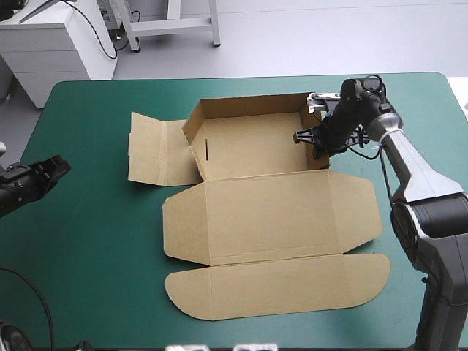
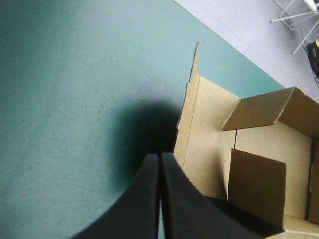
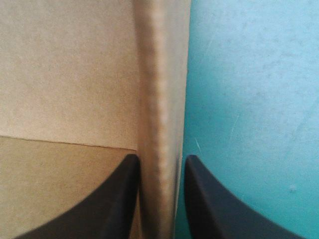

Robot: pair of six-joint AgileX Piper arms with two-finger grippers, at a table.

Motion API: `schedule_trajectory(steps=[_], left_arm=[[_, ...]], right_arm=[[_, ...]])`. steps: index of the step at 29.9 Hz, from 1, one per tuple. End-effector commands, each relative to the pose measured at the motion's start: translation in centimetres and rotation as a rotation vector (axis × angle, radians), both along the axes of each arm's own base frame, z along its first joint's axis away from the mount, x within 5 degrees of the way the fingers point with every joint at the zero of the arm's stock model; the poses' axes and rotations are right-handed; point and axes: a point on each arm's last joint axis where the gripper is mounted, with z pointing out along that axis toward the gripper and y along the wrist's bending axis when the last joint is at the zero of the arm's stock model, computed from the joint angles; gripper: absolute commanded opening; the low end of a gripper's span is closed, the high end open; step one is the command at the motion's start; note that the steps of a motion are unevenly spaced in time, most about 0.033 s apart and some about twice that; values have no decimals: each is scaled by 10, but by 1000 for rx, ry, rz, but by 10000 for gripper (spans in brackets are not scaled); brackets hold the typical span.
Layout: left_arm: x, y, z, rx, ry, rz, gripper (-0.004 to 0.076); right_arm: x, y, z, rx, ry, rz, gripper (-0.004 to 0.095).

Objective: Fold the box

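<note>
Right claw [image 3: 160,159] open astride the box [image 1: 270,212] wall, left claw [image 2: 159,158] clenched, empty

I see box [image 1: 263,212]: brown board, matt, cut edge rough. Around box, cover [image 1: 95,241]: teal-green, matt, faintly scratched. At box wall, right gripper [image 3: 160,157] fingers [image 3: 214,204]: black, smooth, dull.

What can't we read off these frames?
- High view: right gripper fingertips merge with its dark wrist at the box wall.
- Right wrist view: wall edge blurred; rest of box out of frame.
- Left wrist view: box partly cut off by the frame, partly behind own fingers.
- High view: left gripper too dark to read.
</note>
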Motion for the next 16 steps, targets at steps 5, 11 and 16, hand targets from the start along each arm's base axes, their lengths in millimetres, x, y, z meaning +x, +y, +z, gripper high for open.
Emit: schedule_trajectory(steps=[5,11,16], left_arm=[[-1,-4,18,-24,-76,-1,-8],[-1,-4,18,-21,-77,-2,-8],[-1,-4,18,-17,-77,-4,-8]], right_arm=[[0,-5,44,-13,-176,-12,747],[-6,-6,82,3,-238,-23,746],[-14,-8,93,3,-259,-32,745]])
